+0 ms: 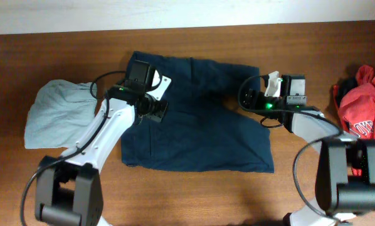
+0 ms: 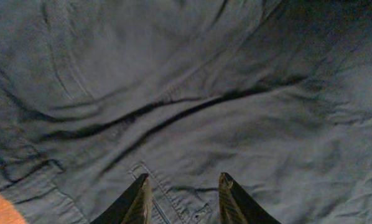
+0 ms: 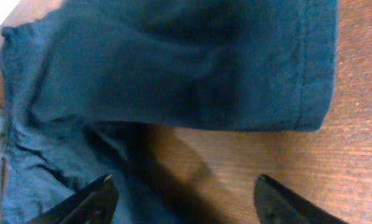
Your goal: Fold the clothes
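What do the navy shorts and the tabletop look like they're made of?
Navy shorts: probably woven cotton-type cloth, matte; soft creases, stitched seams and hem show. Tabletop: wood or wood-look laminate, brown with a slight sheen; fine grain lines run across it.

Both arms [image 1: 103, 129] are built of white links [image 1: 308, 125] and black joint housings [image 1: 353, 179]. Black cables [image 1: 295, 168] are looped behind the right gripper [image 3: 186, 202], where a green light [image 1: 268, 105] is lit. Its dark tapered fingers [image 3: 96, 199] are possibly rubber-tipped.
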Robot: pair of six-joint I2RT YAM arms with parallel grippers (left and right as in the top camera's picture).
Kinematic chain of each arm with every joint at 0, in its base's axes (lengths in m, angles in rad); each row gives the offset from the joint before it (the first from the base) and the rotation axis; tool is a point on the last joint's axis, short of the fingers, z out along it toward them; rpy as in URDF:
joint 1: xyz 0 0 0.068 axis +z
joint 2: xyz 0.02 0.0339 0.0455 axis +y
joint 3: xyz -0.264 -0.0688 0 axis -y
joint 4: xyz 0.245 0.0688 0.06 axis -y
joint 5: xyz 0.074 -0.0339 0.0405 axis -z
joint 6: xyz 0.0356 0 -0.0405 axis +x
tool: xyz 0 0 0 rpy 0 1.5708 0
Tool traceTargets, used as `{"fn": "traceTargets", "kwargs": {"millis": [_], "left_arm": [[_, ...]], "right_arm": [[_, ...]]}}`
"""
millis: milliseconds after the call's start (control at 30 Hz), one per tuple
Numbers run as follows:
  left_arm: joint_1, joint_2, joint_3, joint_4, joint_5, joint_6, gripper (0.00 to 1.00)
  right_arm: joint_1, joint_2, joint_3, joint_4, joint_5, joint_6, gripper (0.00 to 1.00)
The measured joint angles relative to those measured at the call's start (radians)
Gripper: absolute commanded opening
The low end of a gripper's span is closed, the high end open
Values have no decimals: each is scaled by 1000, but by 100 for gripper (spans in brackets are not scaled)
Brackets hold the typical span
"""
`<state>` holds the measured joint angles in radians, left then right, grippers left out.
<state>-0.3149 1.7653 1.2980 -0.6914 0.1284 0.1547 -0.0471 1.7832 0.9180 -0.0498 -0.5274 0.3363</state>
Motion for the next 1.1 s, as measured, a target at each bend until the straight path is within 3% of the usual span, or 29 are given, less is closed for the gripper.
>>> {"fn": "traceTargets", "kwargs": {"millis": [167,233,400,500,700,800,933,1000,1100], "left_arm": [[-21,77,0,-1,0,11,34],[-31,117,0,-6,0,11,34],[-32,177,0,-22,0,14,34],[-32,191,0,-32,-1,14,34],[-32,193,0,-42,-1,23,34],[-32,193,0,-42,-1,25,34],[-32,193,0,-42,-1,26,35],[-32,193,0,-39,-2,26,35],[-32,193,10,-49,-2,26,34]], "right_arm": [[0,91,-2,128,-1,63,77],[0,114,-2,200,6,110,67],[0,134,-6,452,25,174,31],[-6,136,35,608,33,195,29],[-24,136,191,585,33,204,29],[-45,136,277,472,32,201,33],[-89,136,336,205,12,196,66],[-102,136,340,122,4,178,73],[-114,136,341,-56,-3,145,73]]}}
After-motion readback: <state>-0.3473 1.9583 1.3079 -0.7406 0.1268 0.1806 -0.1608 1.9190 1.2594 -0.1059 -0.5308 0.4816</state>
